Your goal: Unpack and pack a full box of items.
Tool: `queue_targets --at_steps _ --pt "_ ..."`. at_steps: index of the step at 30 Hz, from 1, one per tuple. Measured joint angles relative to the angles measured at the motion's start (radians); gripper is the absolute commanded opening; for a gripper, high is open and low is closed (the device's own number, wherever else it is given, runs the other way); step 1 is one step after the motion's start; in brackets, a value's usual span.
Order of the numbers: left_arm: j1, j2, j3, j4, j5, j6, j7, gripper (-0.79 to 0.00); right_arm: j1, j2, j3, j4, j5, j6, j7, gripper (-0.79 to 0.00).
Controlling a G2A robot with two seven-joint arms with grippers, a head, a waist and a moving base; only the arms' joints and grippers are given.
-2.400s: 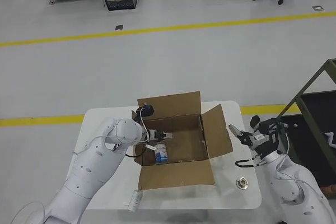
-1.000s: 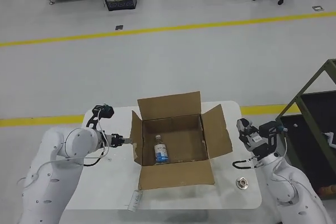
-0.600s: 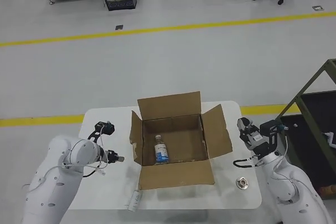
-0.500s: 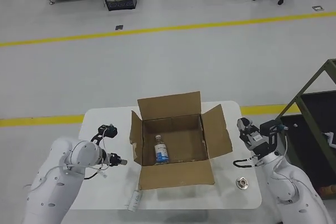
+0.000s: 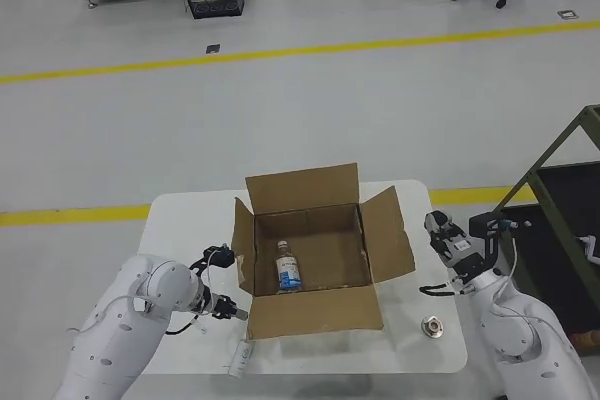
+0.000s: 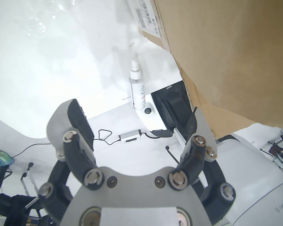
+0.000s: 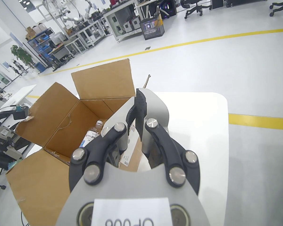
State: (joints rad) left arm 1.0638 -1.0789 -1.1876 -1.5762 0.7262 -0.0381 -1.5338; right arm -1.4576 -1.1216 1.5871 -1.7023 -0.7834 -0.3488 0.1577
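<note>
The left arm has pulled out of the box point(image 5: 315, 312) and swung down to the lower left of centre, leaving the bottle point(image 5: 287, 268) lying inside. From above, the left gripper point(image 5: 230, 311) sits just beside the box's front left corner, over the white table point(image 5: 180, 230). A spray bottle point(image 5: 242, 358) lies below it near the table's front edge. The right gripper point(image 5: 442, 232) hangs at the right, beside the open flap (a small round metal piece point(image 5: 433, 325) lies lower right).

Left wrist: fingers point(image 6: 76, 111) spread apart with nothing between them, the cardboard wall close by, the spray bottle beyond.

Right wrist: pads point(image 7: 139, 109) pressed together and empty, the open box and bottle beyond.
</note>
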Motion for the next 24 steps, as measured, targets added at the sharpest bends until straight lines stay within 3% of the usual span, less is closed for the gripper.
queue_targets --at_steps 2,4,6,7,14,19,20,22,24 --pt "-0.004 -0.001 0.011 0.023 -0.007 -0.001 0.009 0.0 0.0 0.0 0.0 0.0 0.003 0.0 0.003 -0.671" --pt "-0.006 -0.002 0.017 0.038 -0.012 -0.001 0.017 0.0 0.0 -0.001 -0.002 0.001 0.018 0.0 0.011 -0.511" --pt "-0.007 -0.002 0.017 0.038 -0.012 -0.001 0.017 0.0 0.002 -0.001 -0.001 0.006 0.032 0.006 0.03 -0.068" --pt "-0.006 -0.002 0.017 0.037 -0.012 -0.001 0.017 0.0 0.004 0.0 0.0 0.008 0.034 0.009 0.039 0.0" --pt "-0.006 -0.002 0.017 0.037 -0.012 -0.001 0.017 0.0 0.01 -0.003 -0.001 0.02 0.143 0.022 0.094 0.0" --pt "-0.006 -0.002 0.017 0.037 -0.012 -0.001 0.017 0.0 0.035 -0.003 -0.014 0.056 0.282 0.032 0.224 0.0" --pt "-0.006 -0.002 0.017 0.037 -0.012 -0.001 0.017 0.0 0.042 -0.003 -0.018 0.065 0.301 0.034 0.247 -0.123" --pt "-0.006 -0.002 0.017 0.037 -0.012 -0.001 0.017 0.0 0.061 -0.002 -0.028 0.089 0.3 0.045 0.28 -0.286" --pt "-0.006 -0.002 0.017 0.037 -0.012 -0.001 0.017 0.0 0.072 -0.004 -0.046 0.109 0.303 0.049 0.293 -0.382"
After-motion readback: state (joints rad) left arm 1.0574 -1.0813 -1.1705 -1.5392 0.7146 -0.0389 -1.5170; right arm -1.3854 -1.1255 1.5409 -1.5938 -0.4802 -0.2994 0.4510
